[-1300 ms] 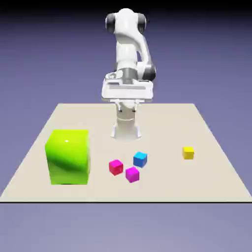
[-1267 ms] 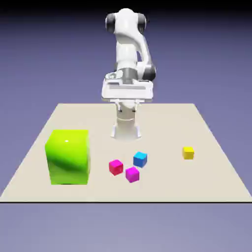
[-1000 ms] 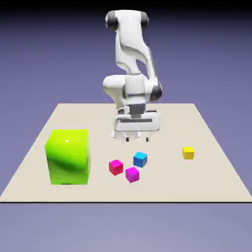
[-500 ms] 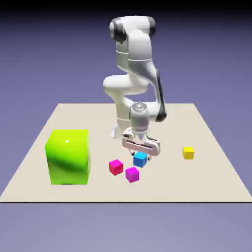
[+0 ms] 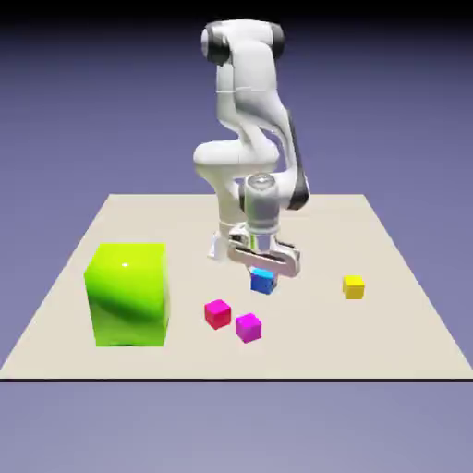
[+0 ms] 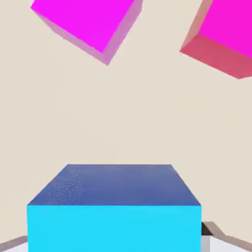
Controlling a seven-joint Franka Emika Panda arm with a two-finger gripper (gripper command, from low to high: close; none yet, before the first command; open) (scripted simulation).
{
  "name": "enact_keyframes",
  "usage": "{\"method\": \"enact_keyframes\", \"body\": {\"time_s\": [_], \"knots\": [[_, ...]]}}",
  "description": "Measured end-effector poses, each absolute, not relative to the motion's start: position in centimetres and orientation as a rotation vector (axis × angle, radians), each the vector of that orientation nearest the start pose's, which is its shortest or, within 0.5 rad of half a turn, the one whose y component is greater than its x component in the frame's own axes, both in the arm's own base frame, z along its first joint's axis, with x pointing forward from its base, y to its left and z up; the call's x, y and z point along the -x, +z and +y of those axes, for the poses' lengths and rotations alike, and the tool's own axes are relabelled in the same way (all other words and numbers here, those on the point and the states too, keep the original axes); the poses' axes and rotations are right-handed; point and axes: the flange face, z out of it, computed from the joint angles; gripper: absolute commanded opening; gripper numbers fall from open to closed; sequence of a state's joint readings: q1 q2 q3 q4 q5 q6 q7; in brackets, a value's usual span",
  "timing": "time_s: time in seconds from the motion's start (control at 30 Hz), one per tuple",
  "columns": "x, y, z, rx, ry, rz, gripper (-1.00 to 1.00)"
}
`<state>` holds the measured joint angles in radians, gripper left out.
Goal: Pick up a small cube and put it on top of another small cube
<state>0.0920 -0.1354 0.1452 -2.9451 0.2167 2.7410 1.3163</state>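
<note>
From over here, the blue cube has risen off the bench under the end effector, so the pick looks done and the stacking remains. Seen from the hand, its fingers are clamped on that cube, with the magenta cube and pink-red cube apart from it.

magenta cube and pink-red cube nearby, gap between
</note>
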Motion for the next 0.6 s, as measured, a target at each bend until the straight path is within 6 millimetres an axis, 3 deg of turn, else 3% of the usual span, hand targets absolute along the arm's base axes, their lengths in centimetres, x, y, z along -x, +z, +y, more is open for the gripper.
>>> {"method": "enact_keyframes", "body": {"time_s": [0.13, 0.23, 0.3, 0.47, 0.5, 0.57, 0.6], "knots": [[-36.6, 22.8, 5.0, 2.551, 0.143, 1.835, -1.0], [-40.2, 24.5, 2.8, 2.571, 0.134, 1.819, -1.0], [-41.0, 24.9, 2.6, 2.587, 0.13, 1.803, -1.0], [-40.8, 18.8, 2.7, 2.586, 0.13, 1.805, -1.0], [-40.7, 18.0, 2.7, 2.586, 0.13, 1.805, 1.0], [-40.7, 18.0, 2.7, 2.586, 0.13, 1.805, 1.0], [-40.8, 19.2, 2.6, 2.586, 0.13, 1.805, 1.0]]}}
